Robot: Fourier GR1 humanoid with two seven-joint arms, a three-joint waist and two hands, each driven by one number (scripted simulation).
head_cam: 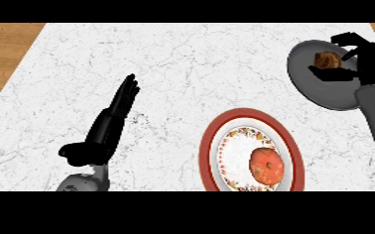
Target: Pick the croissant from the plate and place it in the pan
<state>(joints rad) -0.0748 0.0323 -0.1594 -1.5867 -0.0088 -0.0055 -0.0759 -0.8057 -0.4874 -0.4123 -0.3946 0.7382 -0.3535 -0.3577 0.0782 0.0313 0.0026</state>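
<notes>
1. This is a kitchen. The work surface is a white marble table point(183, 69) with grey veins, like a kitchen counter top.
2. A strip of warm wood point(18, 44) borders it at the upper left.
3. Cookware and tableware stand on it: a grey pan point(330, 91) and a red-rimmed, patterned plate point(245, 114).
4. Food is out: a brown croissant point(327, 59) over the pan, and a round orange-red fruit or vegetable point(267, 166) on the plate.

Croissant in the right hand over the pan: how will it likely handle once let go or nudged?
The croissant looks small against the right hand curled round it, so probably light. Its brown, lumpy surface suggests little slip and some risk of crushing. In the grey pan, its uneven shape seems unlikely to roll far.
</notes>
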